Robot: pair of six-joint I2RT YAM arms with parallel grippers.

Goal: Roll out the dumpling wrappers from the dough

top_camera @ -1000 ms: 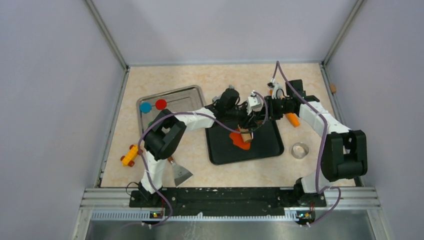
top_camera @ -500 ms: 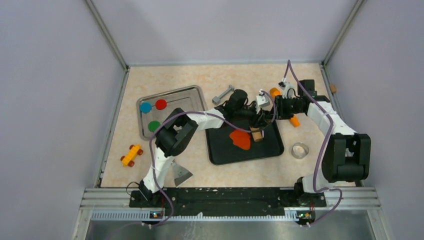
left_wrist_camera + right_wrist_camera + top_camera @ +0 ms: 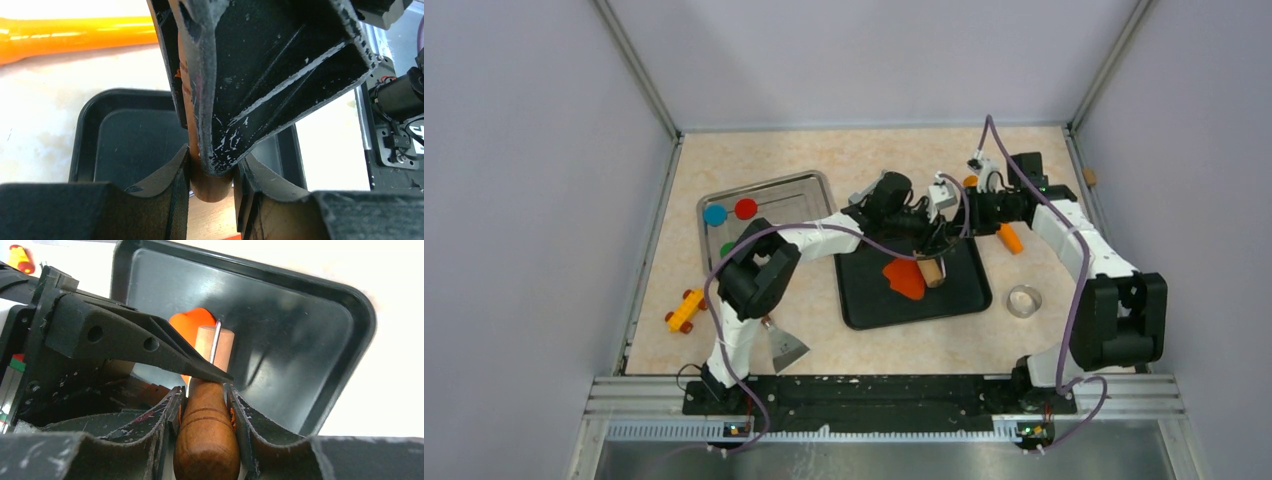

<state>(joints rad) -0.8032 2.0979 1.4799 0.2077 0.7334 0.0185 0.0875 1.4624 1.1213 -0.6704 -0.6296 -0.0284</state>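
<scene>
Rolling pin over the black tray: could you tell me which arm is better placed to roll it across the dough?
Probably the right: the right gripper clamps the rolling pin handle in line, dough just beyond. The left gripper pinches it from the side.

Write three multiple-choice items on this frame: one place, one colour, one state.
1. The dough lies on: A the black tray; B a white plate; C a blue bowl.
2. The disc beside the blue disc on the silver tray is: A yellow; B red; C white.
3. The right gripper is: A open, empty; B shut on the rolling pin; C out of view.
A: it sits inside the rim. B: the red disc neighbours the blue. B: its jaws press the wooden handle.
</scene>
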